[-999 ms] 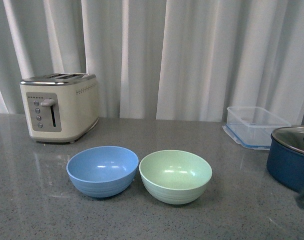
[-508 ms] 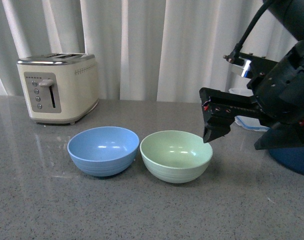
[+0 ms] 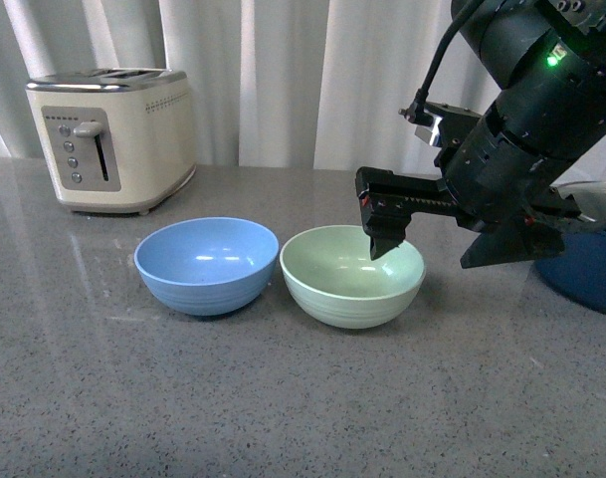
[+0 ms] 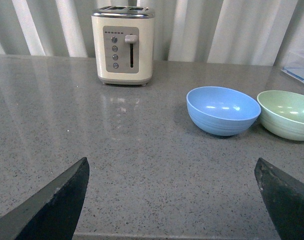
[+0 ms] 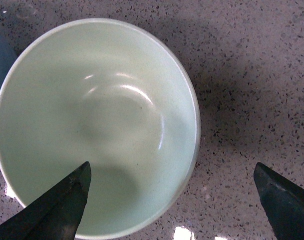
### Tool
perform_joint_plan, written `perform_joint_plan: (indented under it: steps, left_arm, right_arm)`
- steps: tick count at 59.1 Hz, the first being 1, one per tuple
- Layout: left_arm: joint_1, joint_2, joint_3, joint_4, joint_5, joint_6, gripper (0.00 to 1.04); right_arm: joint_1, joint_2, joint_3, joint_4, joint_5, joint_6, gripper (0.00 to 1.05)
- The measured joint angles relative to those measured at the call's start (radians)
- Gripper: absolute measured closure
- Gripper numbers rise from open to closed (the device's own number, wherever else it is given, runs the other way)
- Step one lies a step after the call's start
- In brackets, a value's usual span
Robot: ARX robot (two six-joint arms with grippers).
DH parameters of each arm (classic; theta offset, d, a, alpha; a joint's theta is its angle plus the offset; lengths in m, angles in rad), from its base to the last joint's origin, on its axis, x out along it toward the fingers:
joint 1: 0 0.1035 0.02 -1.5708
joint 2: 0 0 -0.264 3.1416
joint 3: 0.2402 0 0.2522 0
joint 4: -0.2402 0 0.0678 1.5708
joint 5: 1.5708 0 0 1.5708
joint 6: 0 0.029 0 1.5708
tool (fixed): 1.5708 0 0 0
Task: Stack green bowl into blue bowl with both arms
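Note:
The blue bowl (image 3: 206, 264) and the green bowl (image 3: 352, 276) sit upright side by side on the grey counter, almost touching, with the blue one on the left. My right gripper (image 3: 380, 239) points down over the green bowl's right part, open. In the right wrist view, the right gripper (image 5: 171, 167) straddles the green bowl's (image 5: 92, 120) rim, one finger above its inside and the other above bare counter; nothing is gripped. My left gripper (image 4: 170, 165) is open above the counter's front, well short of the blue bowl (image 4: 221, 110) and the green bowl (image 4: 289, 114).
A cream toaster (image 3: 108, 134) stands at the back left before white curtains. A dark blue pot (image 3: 591, 279) sits at the right edge behind the right arm. The corner of a clear container (image 4: 301, 67) shows in the left wrist view.
The right arm has come in from the right and moved left and down over the green bowl's right side. Both bowls keep their places beside each other.

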Motion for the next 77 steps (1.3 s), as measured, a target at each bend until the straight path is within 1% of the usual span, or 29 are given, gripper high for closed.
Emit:
perform_joint_plan:
  steps: [24,43,47,50,51,64,65,68,73,74,77]
  left_arm:
    - [0.0,0.0,0.0,0.0,0.0,0.0,0.07]
    - [0.0,0.0,0.0,0.0,0.0,0.0,0.07]
    - [0.0,0.0,0.0,0.0,0.0,0.0,0.07]
    - [0.0,0.0,0.0,0.0,0.0,0.0,0.07]
    - [0.0,0.0,0.0,0.0,0.0,0.0,0.07]
    - [0.0,0.0,0.0,0.0,0.0,0.0,0.07]
    - [0.0,0.0,0.0,0.0,0.0,0.0,0.07]
    - [0.0,0.0,0.0,0.0,0.0,0.0,0.07]
    - [0.0,0.0,0.0,0.0,0.0,0.0,0.07]
    - [0.0,0.0,0.0,0.0,0.0,0.0,0.07]
    - [0.0,0.0,0.0,0.0,0.0,0.0,0.07]
  right_arm:
    - [-0.034,0.104,0.096,-0.002,-0.021,-0.035,0.1]
    - [-0.056,0.138,0.102,0.026,-0.026,-0.056,0.11]
    - [-0.057,0.14,0.101,0.034,-0.027,-0.056,0.24]
    - [-0.057,0.14,0.101,0.036,-0.03,-0.056,0.28]
    - [-0.056,0.14,0.099,0.038,-0.031,-0.056,0.33]
    - [-0.045,0.14,0.066,0.052,-0.037,-0.056,0.62]
    - [-0.043,0.14,0.06,0.053,-0.037,-0.056,0.67]
    - [-0.04,0.14,0.05,0.055,-0.033,-0.055,0.75]
    - [-0.038,0.14,0.042,0.056,-0.032,-0.055,0.85]
    - [-0.037,0.14,0.04,0.057,-0.03,-0.054,0.9]
    - [-0.037,0.139,0.037,0.063,-0.029,-0.051,0.95]
